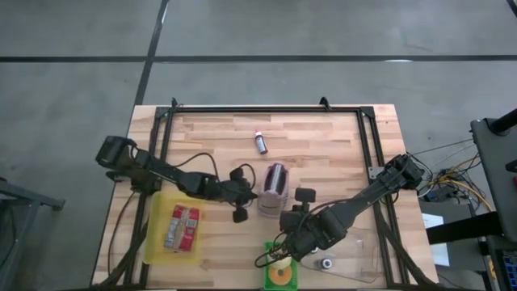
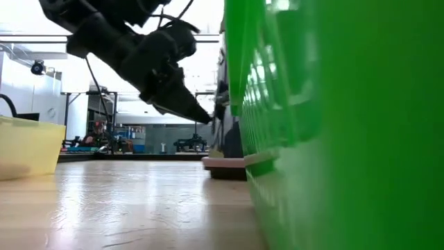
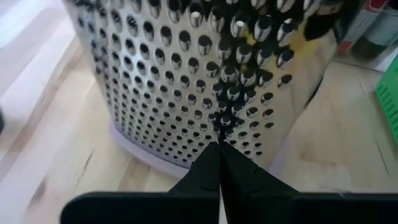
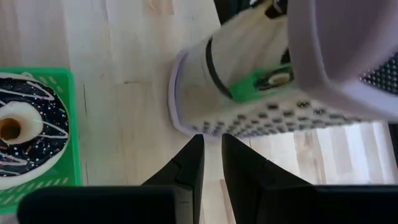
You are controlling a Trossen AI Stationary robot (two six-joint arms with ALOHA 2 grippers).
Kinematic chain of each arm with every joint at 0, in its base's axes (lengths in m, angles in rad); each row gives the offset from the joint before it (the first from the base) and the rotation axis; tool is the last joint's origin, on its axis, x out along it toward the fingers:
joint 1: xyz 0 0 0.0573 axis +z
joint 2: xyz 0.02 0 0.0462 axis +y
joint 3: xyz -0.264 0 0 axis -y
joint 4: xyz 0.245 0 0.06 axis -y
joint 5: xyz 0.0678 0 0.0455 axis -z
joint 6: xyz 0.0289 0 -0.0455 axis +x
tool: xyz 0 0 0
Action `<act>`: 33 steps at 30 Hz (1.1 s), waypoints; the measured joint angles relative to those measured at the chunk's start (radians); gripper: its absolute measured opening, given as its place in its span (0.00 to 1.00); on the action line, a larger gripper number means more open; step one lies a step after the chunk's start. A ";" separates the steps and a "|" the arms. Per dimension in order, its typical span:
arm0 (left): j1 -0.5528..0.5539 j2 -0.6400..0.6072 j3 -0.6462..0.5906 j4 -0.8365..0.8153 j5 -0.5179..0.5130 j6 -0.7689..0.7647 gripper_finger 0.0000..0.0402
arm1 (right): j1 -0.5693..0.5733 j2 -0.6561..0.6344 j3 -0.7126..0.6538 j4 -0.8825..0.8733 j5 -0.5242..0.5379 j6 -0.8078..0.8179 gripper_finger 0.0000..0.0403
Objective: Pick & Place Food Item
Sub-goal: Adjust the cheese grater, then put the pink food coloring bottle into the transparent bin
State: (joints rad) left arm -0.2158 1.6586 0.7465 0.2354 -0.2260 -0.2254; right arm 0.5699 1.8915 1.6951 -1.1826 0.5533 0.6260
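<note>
I'm looking at the grater (image 1: pixel 274 191) as the landmark, standing mid-table on the wooden table (image 1: pixel 323 137). Left gripper (image 1: pixel 257 196) is sitting right at the grater's left side, fingers (image 3: pixel 219 163) pinched fully together, tips just about touching the perforated metal, holding nothing. Right gripper (image 1: pixel 284 220) is hanging just in front of the grater, fingers (image 4: pixel 189 163) nearly closed with a thin gap showing, nothing between them. The donut (image 1: pixel 282 276), chocolate-iced with white stripes, is sitting in the green basket (image 1: pixel 267 263) at the table's front edge, below and slightly right of the grater, near the right gripper. Yellow bin (image 1: pixel 156 242) with a red packet (image 1: pixel 182 227) is lying left of the grater. Small dark bottle (image 1: pixel 260 142) is lying beyond the grater, toward the far edge.
</note>
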 joint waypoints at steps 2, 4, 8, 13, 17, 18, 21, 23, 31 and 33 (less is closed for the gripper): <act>0.010 0.033 0.033 0.002 0.017 0.020 0.00 | 0.002 0.000 0.000 0.000 0.000 0.004 0.13; 0.023 0.065 0.064 0.003 0.029 0.041 0.00 | 0.002 0.000 0.000 0.000 0.000 0.009 0.13; 0.065 0.132 0.122 -0.009 0.043 0.081 0.00 | 0.004 0.000 0.000 0.000 0.003 0.018 0.13; 0.134 0.203 0.208 0.002 0.113 0.149 0.00 | 0.008 0.000 0.000 -0.001 0.015 0.019 0.13; 0.175 0.205 0.219 -0.006 0.126 0.202 0.00 | 0.013 0.000 0.000 -0.015 0.019 0.029 0.13; 0.182 0.197 0.217 -0.007 0.126 0.221 0.00 | 0.017 0.000 0.000 -0.018 0.019 0.031 0.13; 0.200 0.152 0.215 -0.056 0.125 0.281 0.00 | 0.027 0.000 0.000 -0.021 0.022 0.037 0.13; 0.209 0.124 0.214 -0.117 0.123 0.341 0.00 | 0.035 0.000 0.000 -0.028 0.026 0.037 0.13; 0.224 0.024 0.213 -0.313 0.084 0.684 0.08 | 0.072 0.000 -0.007 -0.045 0.043 0.056 0.13; 0.236 0.010 0.217 -0.339 0.038 0.756 0.15 | 0.082 0.000 -0.012 -0.045 0.051 0.060 0.13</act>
State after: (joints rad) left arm 0.0202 1.6688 0.9634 -0.1041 -0.1881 0.5303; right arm 0.6523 1.8915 1.6831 -1.2276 0.6047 0.6860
